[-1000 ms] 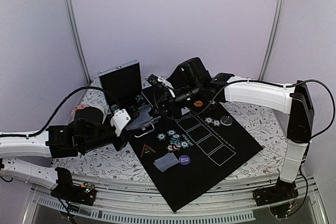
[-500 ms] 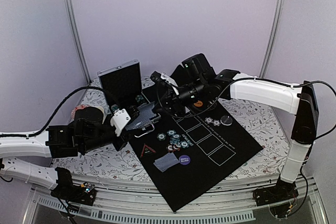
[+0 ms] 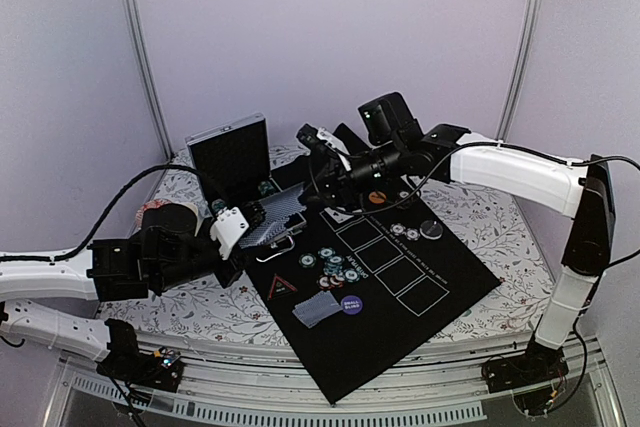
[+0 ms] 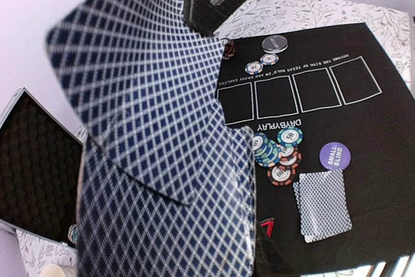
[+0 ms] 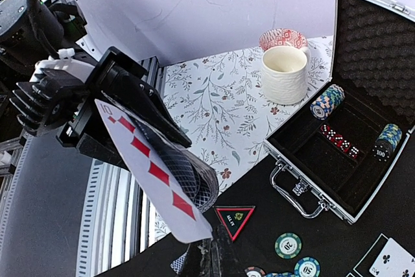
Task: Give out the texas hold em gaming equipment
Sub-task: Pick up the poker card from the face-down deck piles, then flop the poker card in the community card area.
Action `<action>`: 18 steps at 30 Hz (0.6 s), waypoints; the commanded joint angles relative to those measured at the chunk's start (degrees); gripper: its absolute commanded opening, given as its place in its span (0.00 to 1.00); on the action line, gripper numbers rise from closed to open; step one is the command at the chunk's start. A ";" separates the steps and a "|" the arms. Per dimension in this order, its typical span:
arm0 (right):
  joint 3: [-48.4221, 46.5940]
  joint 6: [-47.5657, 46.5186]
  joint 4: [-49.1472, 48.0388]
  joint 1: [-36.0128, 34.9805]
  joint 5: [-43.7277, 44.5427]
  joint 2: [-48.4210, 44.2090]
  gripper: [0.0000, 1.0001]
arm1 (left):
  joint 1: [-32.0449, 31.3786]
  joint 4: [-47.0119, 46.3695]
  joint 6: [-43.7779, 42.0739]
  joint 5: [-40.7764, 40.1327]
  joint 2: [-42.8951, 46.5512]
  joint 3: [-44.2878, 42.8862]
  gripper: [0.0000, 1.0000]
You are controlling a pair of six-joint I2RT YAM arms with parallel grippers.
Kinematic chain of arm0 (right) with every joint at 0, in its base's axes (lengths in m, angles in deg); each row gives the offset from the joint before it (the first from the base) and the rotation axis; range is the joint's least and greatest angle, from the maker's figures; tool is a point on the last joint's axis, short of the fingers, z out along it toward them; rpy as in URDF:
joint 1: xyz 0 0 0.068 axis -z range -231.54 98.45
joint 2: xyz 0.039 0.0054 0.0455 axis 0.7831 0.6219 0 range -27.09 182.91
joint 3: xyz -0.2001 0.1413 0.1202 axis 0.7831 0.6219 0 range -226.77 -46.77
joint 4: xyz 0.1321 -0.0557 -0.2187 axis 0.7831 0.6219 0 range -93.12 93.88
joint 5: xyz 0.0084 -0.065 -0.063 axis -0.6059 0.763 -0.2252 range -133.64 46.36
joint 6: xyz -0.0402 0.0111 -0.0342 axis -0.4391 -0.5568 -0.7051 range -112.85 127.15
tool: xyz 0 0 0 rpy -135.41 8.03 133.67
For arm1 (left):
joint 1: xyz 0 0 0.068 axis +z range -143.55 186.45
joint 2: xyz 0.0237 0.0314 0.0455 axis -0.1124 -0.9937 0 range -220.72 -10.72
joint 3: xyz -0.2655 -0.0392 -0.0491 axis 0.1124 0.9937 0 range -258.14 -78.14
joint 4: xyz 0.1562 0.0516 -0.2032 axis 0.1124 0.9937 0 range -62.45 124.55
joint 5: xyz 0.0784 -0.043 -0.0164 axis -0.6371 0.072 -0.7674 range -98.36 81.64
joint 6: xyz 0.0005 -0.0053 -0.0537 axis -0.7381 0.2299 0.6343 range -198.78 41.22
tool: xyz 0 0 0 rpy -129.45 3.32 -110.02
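Behind blue-backed cards in left wrist view, left jaws unseen.

- My right arm reaches across the far end of the black mat
- The silver case, lid upright, walls off the left side
- Playing cards fill the gap between my left gripper and right gripper
- Chips crowd mid-mat; its near right corner lies bare

case: shiny metal, foam lining | mat: matt black cloth | playing cards: glossy | mug: ribbed ceramic
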 commanded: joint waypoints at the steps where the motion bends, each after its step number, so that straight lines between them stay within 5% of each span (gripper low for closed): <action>1: -1.31 -0.12 0.33 0.32 -0.89 -2.87 0.02 | -0.58 -1.65 0.72 -0.09 0.15 -0.02 0.34; 14: 1.17 3.80 3.07 6.62 6.74 -9.26 0.02 | -0.56 -1.89 0.96 -1.10 0.22 0.47 0.34; 18: 3.35 8.11 4.36 9.64 15.96 -11.55 0.02 | -0.58 -2.35 1.21 -1.10 0.35 0.91 0.33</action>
